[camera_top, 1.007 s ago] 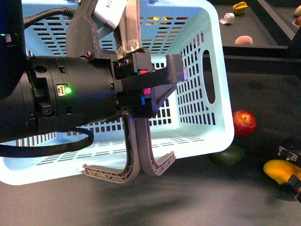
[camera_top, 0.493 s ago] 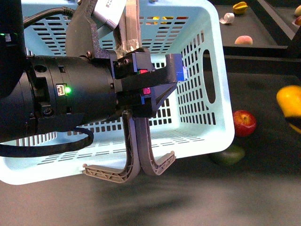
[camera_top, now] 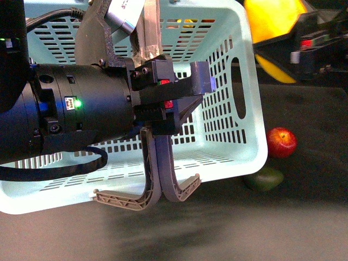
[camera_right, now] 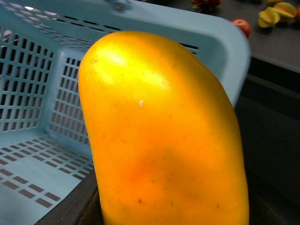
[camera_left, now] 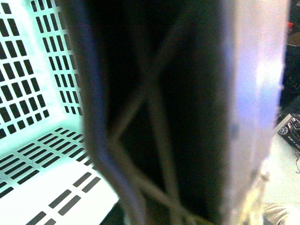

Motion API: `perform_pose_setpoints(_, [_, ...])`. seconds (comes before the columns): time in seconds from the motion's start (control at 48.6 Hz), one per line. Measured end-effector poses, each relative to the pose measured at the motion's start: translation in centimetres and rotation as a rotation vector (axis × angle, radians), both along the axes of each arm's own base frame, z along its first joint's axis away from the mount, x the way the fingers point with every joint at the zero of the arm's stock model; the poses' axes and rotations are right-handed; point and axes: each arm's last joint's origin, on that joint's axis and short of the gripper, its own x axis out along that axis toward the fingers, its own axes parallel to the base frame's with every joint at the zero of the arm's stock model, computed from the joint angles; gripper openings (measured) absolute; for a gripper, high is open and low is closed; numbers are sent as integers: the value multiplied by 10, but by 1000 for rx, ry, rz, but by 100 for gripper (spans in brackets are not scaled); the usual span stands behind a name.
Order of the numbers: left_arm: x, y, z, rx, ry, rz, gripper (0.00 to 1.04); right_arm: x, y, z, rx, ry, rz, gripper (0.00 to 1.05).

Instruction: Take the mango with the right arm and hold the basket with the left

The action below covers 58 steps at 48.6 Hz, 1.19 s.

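**r grip has mango up by basket corner, l grip on handle**

r gripper (camera_top: 280, 48): black fingers clamped on the mango (camera_top: 271, 22), one finger crossing its lower part. red led lit on the gripper body. mango is off the table, high at upper right of front view, just beside the basket (camera_top: 255, 117) far-right corner. can't tell if it's over the inside or outside the rim. r wrist cam: mango (camera_right: 159, 140) fills most of the frame, skin smooth yellow-orange, dark fingertips visible at the bottom on both sides of it. basket (camera_right: 213, 40) rim + slotted wall right behind it.

l gripper (camera_top: 159, 92): jaws closed on the handle (camera_top: 150, 32), taped section enters from above. two grey ribbed bars (camera_top: 160, 179) curve out below the jaws, over the near rim. l arm body big + black across left of front view, green led on. l wrist cam: v close and blurry, ribbed lattice + pale taped strip in front, basket (camera_left: 28, 70) slotted wall and floor behind.

basket sits skewed in front view, nothing visible on the parts of the floor in view.

outside basket on dark table (camera_top: 304, 223): red apple (camera_top: 281, 142) near the right wall, avocado (camera_top: 263, 178) touching or just under the near-right corner. r wrist cam also shows an apple (camera_right: 241, 26) and starfruit (camera_right: 276, 11) far back, well apart from the basket.
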Motion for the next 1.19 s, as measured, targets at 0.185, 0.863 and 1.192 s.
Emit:
perform_pose_setpoints(0.185, [0,0,0,-1,1,-1,16,14,42,-11,10,30,44,60])
perform_pose_setpoints(0.863, [0,0,-2,-6,22,6,16,-11,20,15,72,-131,-340,96])
perform_pose_setpoints(1.192, [0,0,-2,0,15,5,16,-114,-35,30,83,-159,-782,96])
